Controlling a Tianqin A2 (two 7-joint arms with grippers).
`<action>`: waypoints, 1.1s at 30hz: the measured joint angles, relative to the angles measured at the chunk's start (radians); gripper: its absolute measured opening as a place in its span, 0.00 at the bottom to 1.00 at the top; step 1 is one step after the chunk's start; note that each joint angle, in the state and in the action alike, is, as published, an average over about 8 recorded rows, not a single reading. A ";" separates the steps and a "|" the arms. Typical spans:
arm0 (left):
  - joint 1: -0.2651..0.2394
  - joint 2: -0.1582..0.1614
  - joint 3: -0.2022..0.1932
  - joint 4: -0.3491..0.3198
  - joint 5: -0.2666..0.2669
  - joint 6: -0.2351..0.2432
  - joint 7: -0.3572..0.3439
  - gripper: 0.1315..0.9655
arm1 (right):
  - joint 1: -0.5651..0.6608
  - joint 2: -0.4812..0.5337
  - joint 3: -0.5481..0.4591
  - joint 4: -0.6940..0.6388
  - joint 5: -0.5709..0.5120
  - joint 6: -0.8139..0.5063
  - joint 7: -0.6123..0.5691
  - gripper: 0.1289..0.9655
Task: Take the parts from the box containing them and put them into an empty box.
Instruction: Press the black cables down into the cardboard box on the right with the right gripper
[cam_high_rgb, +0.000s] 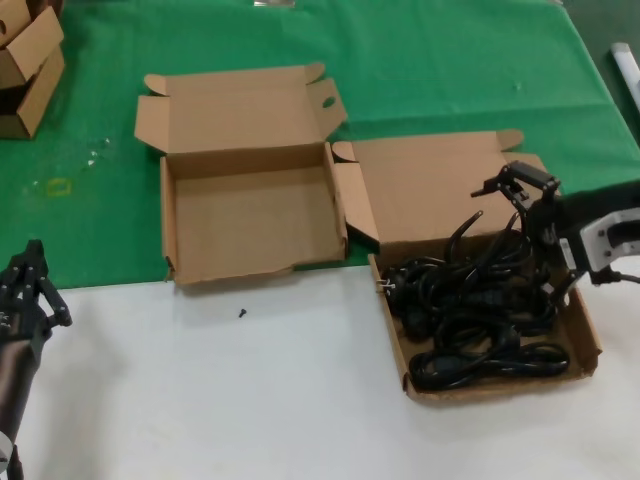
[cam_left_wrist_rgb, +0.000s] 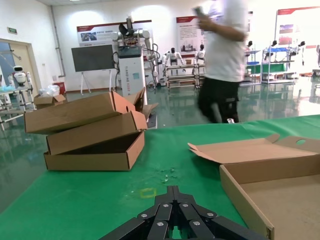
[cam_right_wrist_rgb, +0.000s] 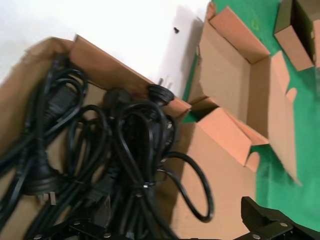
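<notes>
Right jaws (cam_high_rgb: 522, 182): mine, hanging over the far edge of the full box; the two fingers stand spread apart, nothing between them.
Left jaws (cam_high_rgb: 25, 272): mine, parked low over the white part of the desk, well apart from both boxes; fingers drawn together, holding nothing.
Parts (cam_high_rgb: 480, 310): black power cords, glossy rubbery cable in loose tangled coils with chunky moulded plugs, just below my right jaws.
Box containing them (cam_high_rgb: 590, 345): shallow flat brown cardboard, matte, low walls, lid folded back flat behind it.
Empty box (cam_high_rgb: 168, 225): its twin, between my two jaws, bare inside, lid open with a round-holed side flap.
Small black speck (cam_high_rgb: 242, 313): on the white surface near the empty box; too small to tell what.
Desk (cam_high_rgb: 250, 400): smooth white near me, green cloth (cam_high_rgb: 450, 60) farther off.
Stacked cartons (cam_left_wrist_rgb: 90, 135): smaller brown cardboard, beyond my left jaws.
Room: bright hall with posters, a screen and a person standing (cam_left_wrist_rgb: 222, 60).
</notes>
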 joint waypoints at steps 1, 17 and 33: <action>0.000 0.000 0.000 0.000 0.000 0.000 0.000 0.01 | 0.003 -0.005 0.001 -0.006 0.000 0.003 -0.006 0.99; 0.000 0.000 0.000 0.000 0.000 0.000 0.000 0.01 | 0.016 -0.049 0.003 -0.046 -0.003 0.025 -0.041 0.76; 0.000 0.000 0.000 0.000 0.000 0.000 0.000 0.01 | 0.029 -0.069 -0.010 -0.084 -0.018 0.026 -0.054 0.43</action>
